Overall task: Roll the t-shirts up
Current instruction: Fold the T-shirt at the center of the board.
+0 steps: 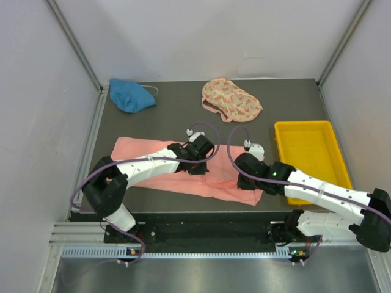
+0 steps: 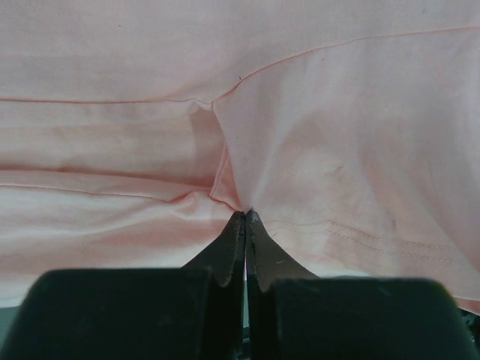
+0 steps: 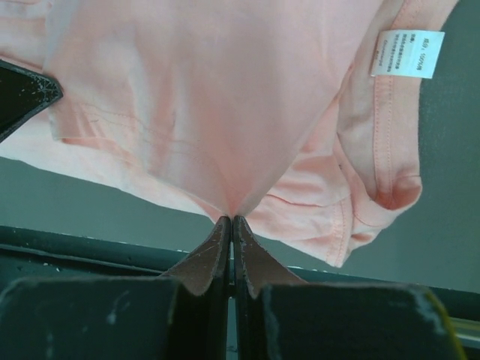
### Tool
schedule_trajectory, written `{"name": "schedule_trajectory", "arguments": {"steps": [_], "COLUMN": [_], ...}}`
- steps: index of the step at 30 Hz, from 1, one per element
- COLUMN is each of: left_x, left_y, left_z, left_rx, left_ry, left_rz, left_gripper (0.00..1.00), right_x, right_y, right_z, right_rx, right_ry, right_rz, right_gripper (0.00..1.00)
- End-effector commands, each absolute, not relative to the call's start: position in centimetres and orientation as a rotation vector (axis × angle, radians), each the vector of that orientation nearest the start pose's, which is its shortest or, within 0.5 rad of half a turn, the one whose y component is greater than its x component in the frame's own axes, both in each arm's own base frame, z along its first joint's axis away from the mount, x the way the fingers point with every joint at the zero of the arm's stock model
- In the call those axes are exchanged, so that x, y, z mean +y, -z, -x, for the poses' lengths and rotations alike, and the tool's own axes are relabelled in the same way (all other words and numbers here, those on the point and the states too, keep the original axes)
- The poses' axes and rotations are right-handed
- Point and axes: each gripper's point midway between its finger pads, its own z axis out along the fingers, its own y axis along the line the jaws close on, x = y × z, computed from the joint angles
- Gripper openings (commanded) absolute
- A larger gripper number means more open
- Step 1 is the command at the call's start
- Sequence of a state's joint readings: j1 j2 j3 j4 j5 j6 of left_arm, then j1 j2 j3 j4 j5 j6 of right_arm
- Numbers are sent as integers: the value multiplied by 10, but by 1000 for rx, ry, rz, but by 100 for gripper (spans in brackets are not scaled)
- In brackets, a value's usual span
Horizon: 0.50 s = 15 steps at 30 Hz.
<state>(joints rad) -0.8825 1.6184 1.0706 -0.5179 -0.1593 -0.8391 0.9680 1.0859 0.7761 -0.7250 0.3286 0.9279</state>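
Note:
The salmon-pink t-shirt (image 1: 146, 152) lies folded lengthwise across the near part of the dark table. My left gripper (image 1: 197, 168) is over its middle, shut on a pinch of pink cloth (image 2: 337, 150), with the tips (image 2: 245, 215) meeting at a fold. My right gripper (image 1: 248, 183) is at the shirt's right end, shut on a peak of the pink fabric (image 3: 210, 97) at its tips (image 3: 231, 218). The white neck label (image 3: 407, 54) shows at the collar. A bunched blue t-shirt (image 1: 130, 94) and a floral t-shirt (image 1: 231, 101) lie at the back.
A yellow tray (image 1: 292, 131) stands on the right side of the table, close to my right arm. White walls enclose the table on three sides. A metal rail (image 1: 201, 235) runs along the near edge by the arm bases.

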Motion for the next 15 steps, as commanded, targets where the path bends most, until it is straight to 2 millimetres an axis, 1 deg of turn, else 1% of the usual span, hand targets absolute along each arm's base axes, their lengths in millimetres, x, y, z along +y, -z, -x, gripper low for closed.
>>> {"name": "schedule_trajectory", "arguments": {"steps": [1,9,11,15], "left_x": [-282,-276,-275,-273], "left_y": [-85,-77,-76,-70], "left_z": [-239,-236,-236,-238], "left_rx": [2623,2639,2641,2649], "left_ry": [391,385,385,383], "left_rz": [15,28,29,44], "left_gripper": [0,0,0,0], "right_x": [211,218,217,225], "right_y": [-121,-116,-112,-108], "right_z": [-170,-168,-168,-169], "right_rx": [2510,2524,2533,2543], "right_ry": [-359,-375,-359,-378], "right_rz": [-65,-55,-54,-45], "right_gripper": [0,0,0,0]}}
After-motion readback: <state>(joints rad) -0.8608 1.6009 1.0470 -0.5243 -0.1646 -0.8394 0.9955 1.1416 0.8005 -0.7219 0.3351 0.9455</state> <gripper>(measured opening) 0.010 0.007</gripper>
